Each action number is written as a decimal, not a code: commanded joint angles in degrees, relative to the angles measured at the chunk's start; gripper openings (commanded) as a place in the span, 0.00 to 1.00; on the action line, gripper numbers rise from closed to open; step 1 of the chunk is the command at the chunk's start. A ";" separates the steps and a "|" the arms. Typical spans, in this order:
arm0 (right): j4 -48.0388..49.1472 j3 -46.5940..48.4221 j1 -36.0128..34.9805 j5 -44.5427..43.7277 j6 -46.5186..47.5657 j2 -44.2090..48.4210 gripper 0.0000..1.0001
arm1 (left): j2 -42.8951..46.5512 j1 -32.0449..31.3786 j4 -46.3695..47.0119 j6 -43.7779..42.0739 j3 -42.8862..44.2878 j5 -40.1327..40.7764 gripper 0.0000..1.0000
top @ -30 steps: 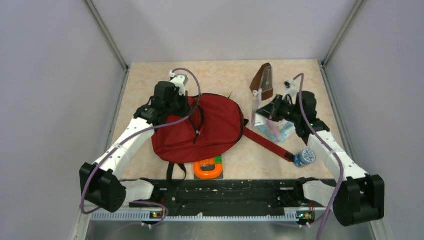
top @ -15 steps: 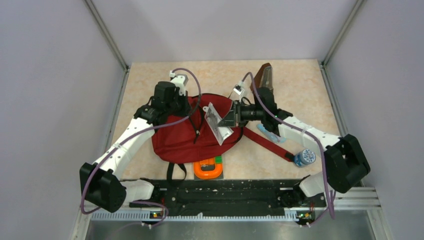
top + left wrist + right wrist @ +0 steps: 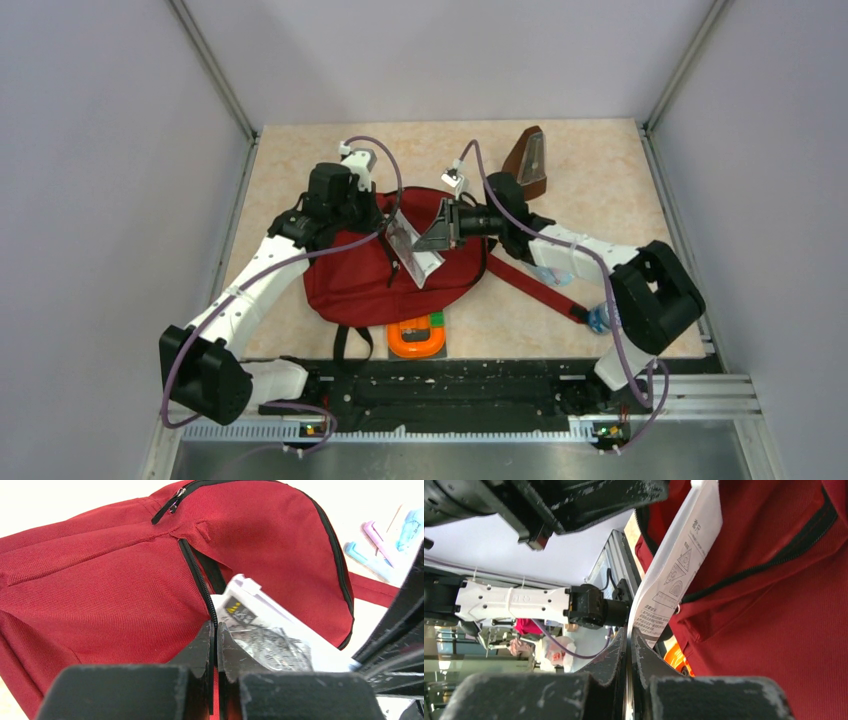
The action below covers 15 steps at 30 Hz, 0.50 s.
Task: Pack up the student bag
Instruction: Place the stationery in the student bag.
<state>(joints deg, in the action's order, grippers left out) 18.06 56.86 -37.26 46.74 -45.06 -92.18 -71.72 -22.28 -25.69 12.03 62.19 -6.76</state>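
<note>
On the counter (image 3: 610, 170) the red bag (image 3: 345, 285) lies flat, left of the middle, its long strap (image 3: 530, 283) trailing off to the right. My left pincer (image 3: 215, 627) is clamped tight on the bag's black zipper edge. My right pincer (image 3: 629, 632) is pinched closed on a flat printed packet (image 3: 412, 252), held tilted over the bag, just beside the left pincer.
</note>
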 commanded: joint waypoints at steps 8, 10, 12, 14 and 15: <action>10.06 8.95 -1.50 -3.99 -5.95 -12.59 0.00 | 3.00 -0.65 4.51 0.01 0.04 -4.13 0.00; 12.46 9.37 -1.50 -6.02 -7.74 -14.79 0.00 | 2.91 -0.63 4.51 0.01 0.11 -4.10 0.00; 15.54 9.78 -1.50 -7.46 -10.16 -16.70 0.00 | 2.95 -0.66 4.51 0.01 0.06 -3.97 0.00; 17.75 10.01 -1.59 -9.58 -11.68 -18.35 0.00 | 2.99 -0.66 4.51 0.01 0.11 -3.96 0.00; 17.45 10.36 -1.67 -10.34 -11.33 -18.60 0.00 | 2.99 -0.66 4.47 0.01 0.04 -3.96 0.00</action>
<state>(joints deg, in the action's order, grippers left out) 28.40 64.03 -38.09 41.50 -53.39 -108.88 -71.72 -22.28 -25.61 12.03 62.00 -7.38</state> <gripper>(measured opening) 0.007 0.021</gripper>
